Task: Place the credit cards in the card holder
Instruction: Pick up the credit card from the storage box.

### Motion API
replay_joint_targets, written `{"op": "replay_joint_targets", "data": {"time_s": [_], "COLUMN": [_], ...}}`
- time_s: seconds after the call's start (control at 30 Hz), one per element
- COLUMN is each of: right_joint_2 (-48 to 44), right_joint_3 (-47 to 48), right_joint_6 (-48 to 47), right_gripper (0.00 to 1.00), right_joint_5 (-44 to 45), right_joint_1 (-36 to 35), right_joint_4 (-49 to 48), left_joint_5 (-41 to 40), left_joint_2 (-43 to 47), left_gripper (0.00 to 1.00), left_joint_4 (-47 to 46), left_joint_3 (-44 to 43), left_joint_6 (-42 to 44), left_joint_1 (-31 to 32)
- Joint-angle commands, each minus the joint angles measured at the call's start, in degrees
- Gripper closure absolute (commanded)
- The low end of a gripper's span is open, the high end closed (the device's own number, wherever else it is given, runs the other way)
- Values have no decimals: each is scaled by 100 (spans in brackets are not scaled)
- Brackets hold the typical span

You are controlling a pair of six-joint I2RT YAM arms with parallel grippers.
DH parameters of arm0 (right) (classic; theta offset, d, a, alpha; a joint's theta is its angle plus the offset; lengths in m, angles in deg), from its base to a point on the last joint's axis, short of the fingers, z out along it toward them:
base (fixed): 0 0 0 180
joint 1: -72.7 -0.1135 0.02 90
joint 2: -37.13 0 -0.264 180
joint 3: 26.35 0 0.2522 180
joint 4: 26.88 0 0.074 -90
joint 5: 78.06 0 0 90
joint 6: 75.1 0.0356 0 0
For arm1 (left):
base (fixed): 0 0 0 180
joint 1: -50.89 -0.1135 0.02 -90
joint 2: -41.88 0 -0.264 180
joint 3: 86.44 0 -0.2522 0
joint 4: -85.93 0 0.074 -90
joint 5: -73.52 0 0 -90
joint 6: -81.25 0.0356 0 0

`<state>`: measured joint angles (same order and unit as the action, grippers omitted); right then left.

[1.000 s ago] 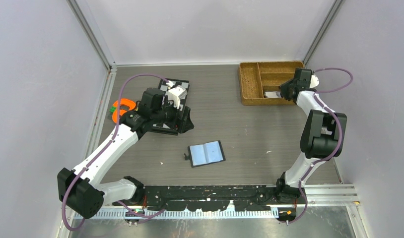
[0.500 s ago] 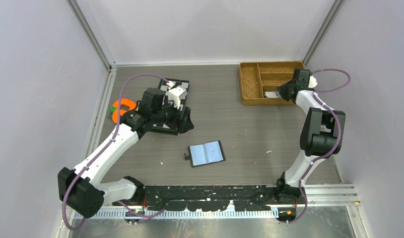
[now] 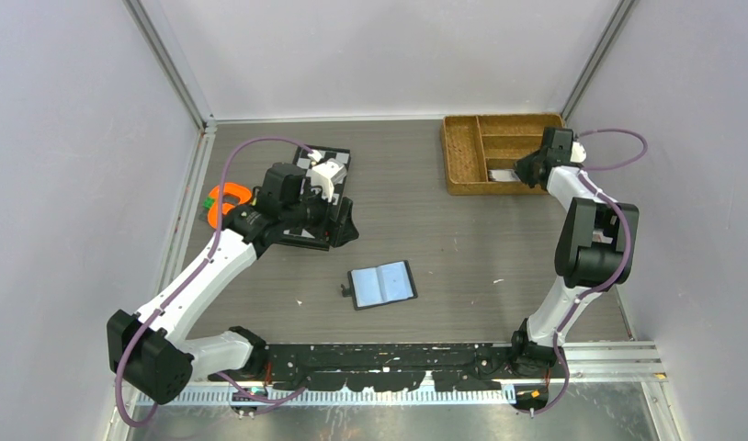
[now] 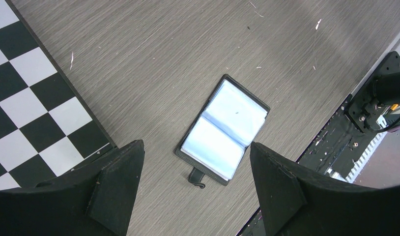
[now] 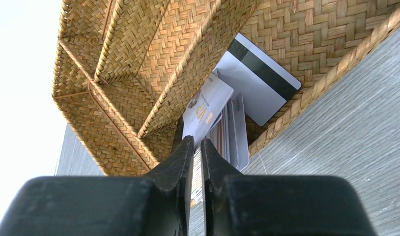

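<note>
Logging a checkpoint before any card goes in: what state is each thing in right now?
Left tool: open, empty.
Right tool: shut on one card.
Held card: pinched at its edge, tilted, inside the tray.
Other cards: loose in the same tray compartment.
Card holder: open flat on the table, strap unsnapped.

card holder (image 4: 222, 130): open flat on table (image 4: 154, 54) | chessboard (image 4: 36, 108): left | left hand (image 4: 195, 146): fingers wide apart
</note>
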<state>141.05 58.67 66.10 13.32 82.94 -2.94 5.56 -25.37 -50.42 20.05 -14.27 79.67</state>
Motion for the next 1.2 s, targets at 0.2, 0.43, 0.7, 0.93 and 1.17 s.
{"op": "replay_joint_targets", "data": {"time_s": [0.2, 0.43, 0.7, 0.93, 1.17], "right_joint_2": [-143, -413, -704, -1072, -1784], "right_joint_3": [289, 269, 271, 308, 60], "right_joint_6": [79, 129, -88, -518, -886], "right_gripper": [95, 97, 100, 100, 100], "right_joint_5": [80, 234, 521, 552, 300], "right_joint_1": [27, 27, 23, 24, 21], "right_joint_4": [82, 217, 161, 261, 359], "left_joint_5": [-34, -42, -230, -343, -437], "left_joint_2": [62, 72, 127, 167, 225], "left_gripper": [19, 19, 19, 19, 19], "left_joint_4": [0, 8, 19, 20, 0], "left_joint_3": [19, 19, 25, 44, 63], "left_joint_6": [77, 77, 94, 94, 71], "left_joint_1": [23, 18, 21, 21, 17]}}
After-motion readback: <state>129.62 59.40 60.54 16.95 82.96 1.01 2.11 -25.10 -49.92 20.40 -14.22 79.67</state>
